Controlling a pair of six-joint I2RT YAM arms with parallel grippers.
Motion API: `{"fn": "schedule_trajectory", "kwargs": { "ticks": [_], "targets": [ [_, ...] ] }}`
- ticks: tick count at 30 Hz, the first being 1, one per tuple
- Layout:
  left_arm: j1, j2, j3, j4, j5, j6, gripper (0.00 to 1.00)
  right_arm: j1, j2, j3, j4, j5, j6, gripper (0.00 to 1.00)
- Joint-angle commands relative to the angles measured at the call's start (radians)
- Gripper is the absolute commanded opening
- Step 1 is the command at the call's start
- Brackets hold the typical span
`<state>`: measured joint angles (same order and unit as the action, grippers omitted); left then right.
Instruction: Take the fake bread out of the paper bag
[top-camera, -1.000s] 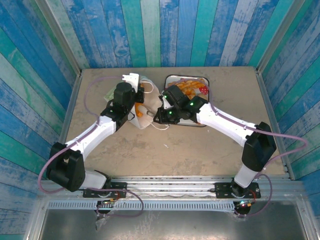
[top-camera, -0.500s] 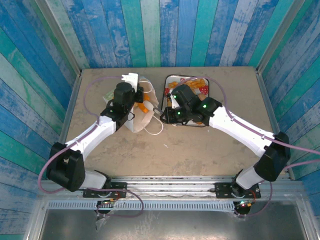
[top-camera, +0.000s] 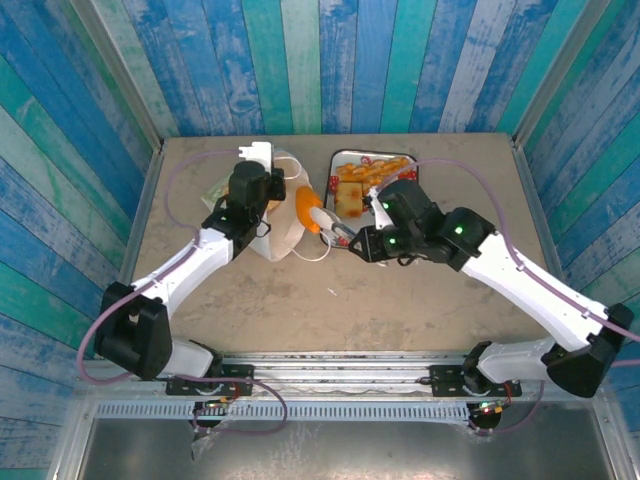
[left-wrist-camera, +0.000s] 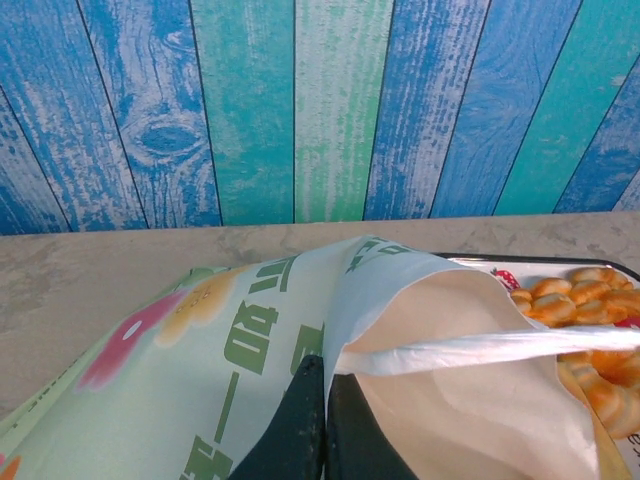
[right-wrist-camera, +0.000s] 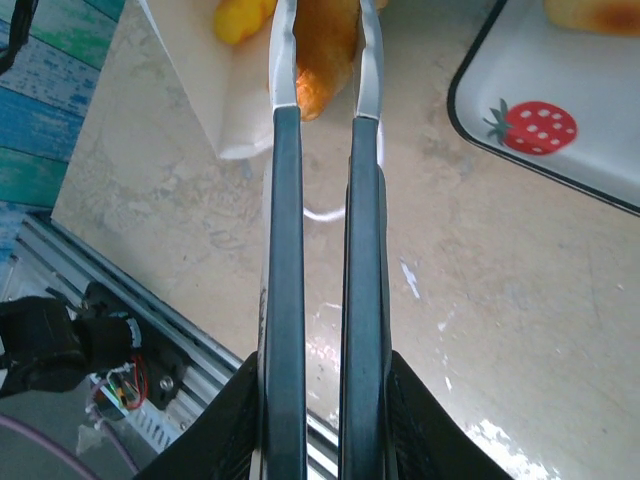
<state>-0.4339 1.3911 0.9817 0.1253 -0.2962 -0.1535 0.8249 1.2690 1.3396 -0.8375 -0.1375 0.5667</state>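
**Top external.** Over the last second the right arm has drawn back from the paper bag (top-camera: 283, 235). The right end effector (top-camera: 318, 217) was buried in the bag's mouth. It now sits outside it, between the bag and the strawberry-printed tray (top-camera: 372, 153), clamped on an orange fake roll (top-camera: 305, 207). One piece of the fake bread is therefore out of the bag, and what is left for it is probably a set-down. The tray just beside it already carries golden fake pastries (top-camera: 360, 172). The left end effector (top-camera: 266, 203) holds up the bag's rim, and the bag stands open on the surface (top-camera: 400, 300).

**Left wrist.** The left end effector (left-wrist-camera: 322, 378) is closed on a fold of the bag's (left-wrist-camera: 250, 335) rim, its two dark fingers pressed together. The paper is white with green lettering and pink and yellow flowers. A white cord handle (left-wrist-camera: 480, 346) stretches across the open mouth. The inside that shows is plain pale paper, and whether more bread lies deeper I cannot tell. Twisted pastries (left-wrist-camera: 585, 295) sit on the tray to the right.

**Right wrist.** The right end effector (right-wrist-camera: 322, 20) pinches the roll (right-wrist-camera: 318, 75), which is glossy orange and browner at its lower end, above the white bag's (right-wrist-camera: 225, 105) edge. A yellow piece (right-wrist-camera: 238, 15) shows beside it against the paper, likely more bread to fetch. The tray's (right-wrist-camera: 480, 70) corner, with its red strawberry, lies to the right.
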Motion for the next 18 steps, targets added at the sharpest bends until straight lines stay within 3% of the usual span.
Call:
{"fn": "schedule_trajectory", "kwargs": {
  "ticks": [1, 9, 18],
  "targets": [
    [-0.001, 0.037, 0.038, -0.012, -0.043, -0.029, 0.00, 0.006, -0.072, -0.003, -0.072, 0.064, -0.018, 0.03],
    [-0.002, 0.024, 0.034, -0.023, -0.057, -0.029, 0.00, 0.006, -0.149, 0.007, -0.222, 0.198, 0.017, 0.04],
    [-0.002, -0.006, 0.023, -0.023, -0.055, -0.026, 0.00, 0.007, -0.056, 0.047, -0.382, 0.365, 0.051, 0.03]
  ]
}}
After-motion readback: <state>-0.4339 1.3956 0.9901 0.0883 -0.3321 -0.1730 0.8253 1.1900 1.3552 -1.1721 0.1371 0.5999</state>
